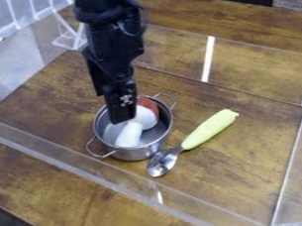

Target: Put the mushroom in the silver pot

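The silver pot (pixel 106 142) stands on the wooden table near the front middle. The mushroom (pixel 132 134) lies on its side inside it, white stem toward the front and red-brown cap (pixel 148 115) toward the back right. My gripper (pixel 122 110) points straight down over the pot's back left rim. Its black fingers are open, their tips just above the mushroom with nothing held between them. The arm hides part of the pot's back rim.
A yellow-green spoon handle (pixel 211 129) lies right of the pot. The spoon's small metal bowl (pixel 164 165) rests just in front of the pot on the right. Clear plastic walls (pixel 64 157) fence the wooden table (pixel 243 77) on the front and sides.
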You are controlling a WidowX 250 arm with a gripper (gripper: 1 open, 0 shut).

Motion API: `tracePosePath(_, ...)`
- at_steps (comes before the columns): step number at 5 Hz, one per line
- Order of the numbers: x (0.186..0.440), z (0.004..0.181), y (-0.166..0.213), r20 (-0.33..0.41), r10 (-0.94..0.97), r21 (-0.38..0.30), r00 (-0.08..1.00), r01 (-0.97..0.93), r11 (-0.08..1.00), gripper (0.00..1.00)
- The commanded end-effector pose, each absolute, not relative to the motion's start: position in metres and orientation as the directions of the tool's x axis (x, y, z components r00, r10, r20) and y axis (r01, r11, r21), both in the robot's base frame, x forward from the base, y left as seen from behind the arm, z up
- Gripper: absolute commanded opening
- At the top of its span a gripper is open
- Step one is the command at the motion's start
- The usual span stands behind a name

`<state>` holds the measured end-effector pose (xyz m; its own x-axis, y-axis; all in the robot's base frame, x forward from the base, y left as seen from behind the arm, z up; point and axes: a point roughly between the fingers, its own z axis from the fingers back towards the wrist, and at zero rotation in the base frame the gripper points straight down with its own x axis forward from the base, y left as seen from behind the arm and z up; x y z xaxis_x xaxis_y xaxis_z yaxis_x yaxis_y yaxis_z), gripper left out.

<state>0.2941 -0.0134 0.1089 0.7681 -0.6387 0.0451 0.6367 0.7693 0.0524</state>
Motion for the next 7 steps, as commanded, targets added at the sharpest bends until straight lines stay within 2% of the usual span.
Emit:
tracePosePath(1,0.303,0.140,-0.033,0.119,-0.682,0.119,0.722,0.671,0.731,1.00)
tracePosePath(2,0.307,0.139,-0.064,0.121,-0.732,0.125,0.670,0.721,0.681,1.00)
tracePosePath(3,0.307,0.133,-0.094,0.123,-0.730,0.123,0.673,0.719,0.684,0.00)
tracePosePath(4,0.307,0.120,-0.109,0.125,-0.712,0.106,0.691,0.704,0.702,1.00)
tracePosePath(5,0.306,0.104,-0.104,0.117,-0.678,0.106,0.725,0.670,0.735,0.00)
tracePosePath(6,0.302,0.086,-0.103,0.105,-0.656,0.101,0.747,0.649,0.754,0.00)
tracePosePath(7,0.301,0.091,-0.100,0.101,-0.632,0.096,0.769,0.625,0.775,1.00)
